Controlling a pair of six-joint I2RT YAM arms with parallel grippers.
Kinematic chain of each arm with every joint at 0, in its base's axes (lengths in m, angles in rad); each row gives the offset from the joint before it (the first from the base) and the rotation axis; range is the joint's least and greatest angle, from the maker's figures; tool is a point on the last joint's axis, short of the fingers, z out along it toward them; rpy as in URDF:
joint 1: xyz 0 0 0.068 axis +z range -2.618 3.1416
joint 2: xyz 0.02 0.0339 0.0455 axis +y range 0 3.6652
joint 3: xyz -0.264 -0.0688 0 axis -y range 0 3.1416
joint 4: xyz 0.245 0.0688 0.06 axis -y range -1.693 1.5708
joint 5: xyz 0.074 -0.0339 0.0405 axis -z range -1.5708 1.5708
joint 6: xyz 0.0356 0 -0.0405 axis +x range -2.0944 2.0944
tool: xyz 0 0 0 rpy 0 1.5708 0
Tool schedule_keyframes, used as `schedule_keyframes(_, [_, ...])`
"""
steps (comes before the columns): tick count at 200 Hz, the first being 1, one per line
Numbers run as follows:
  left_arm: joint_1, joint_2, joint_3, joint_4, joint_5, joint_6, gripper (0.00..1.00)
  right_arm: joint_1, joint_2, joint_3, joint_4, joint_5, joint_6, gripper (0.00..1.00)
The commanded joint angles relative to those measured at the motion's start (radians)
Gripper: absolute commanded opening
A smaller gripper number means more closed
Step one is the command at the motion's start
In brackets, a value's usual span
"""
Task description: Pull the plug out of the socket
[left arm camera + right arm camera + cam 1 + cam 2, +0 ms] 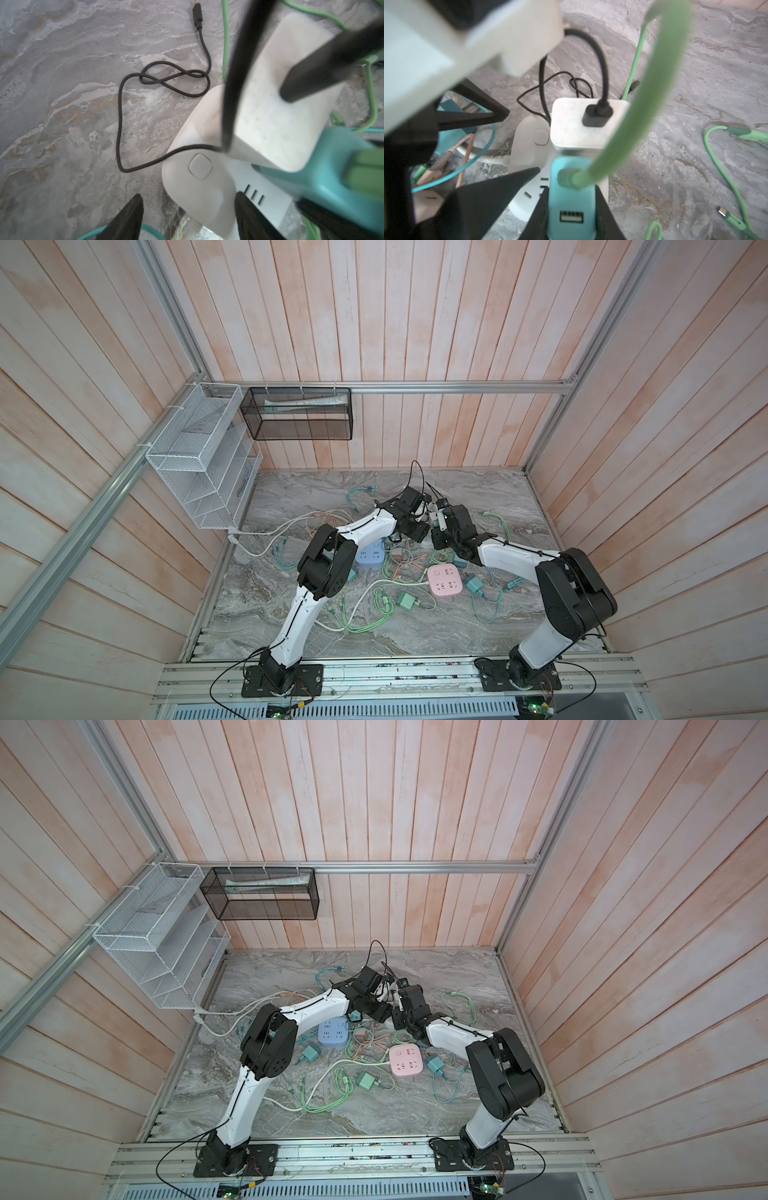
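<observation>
There are two arms, and each one has one gripper. There are three sockets on the table (457,977): a blue socket (332,1032), a pink socket (406,1060) and a white socket (525,149). The white socket lies near the middle of the table, under the two grippers. Two plugs stand on it side by side. One is a white plug (571,128) with a black cable (120,124). The other is a blue-green plug (571,205) with a green cable (643,104). In a top view at least four more blue-green plugs lie loose among the tangled cables. Two wire baskets hang on the walls, a white basket (187,448) and a black basket (299,414).

The left arm (307,605) and the right arm (511,560) both reach in from the near edge with their elbows bent up. Their grippers meet over the white socket and point down.

The right gripper (571,191) pinches the blue-green plug, with one finger on each side. The left gripper (189,195) has its fingers spread apart at the button end of the white socket. One finger is over the socket and the other is beside it, not touching.
</observation>
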Motion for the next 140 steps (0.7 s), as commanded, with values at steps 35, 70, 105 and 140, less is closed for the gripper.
schedule_keyframes(35, [-0.008,0.077,-0.036,-0.099,-0.053,0.011,0.71,-0.08,-0.087,-0.054,0.08,-0.118,0.062,0.0])
schedule_keyframes(70, [-0.007,0.067,-0.049,-0.086,-0.049,0.011,0.71,-0.178,-0.124,-0.144,0.131,-0.235,0.119,0.0])
schedule_keyframes(105, [-0.007,0.06,-0.056,-0.077,-0.043,0.007,0.71,-0.266,-0.127,-0.194,0.152,-0.317,0.158,0.0])
schedule_keyframes(140, [-0.007,0.053,-0.062,-0.069,-0.043,0.004,0.71,-0.329,-0.077,-0.202,0.155,-0.41,0.182,0.0])
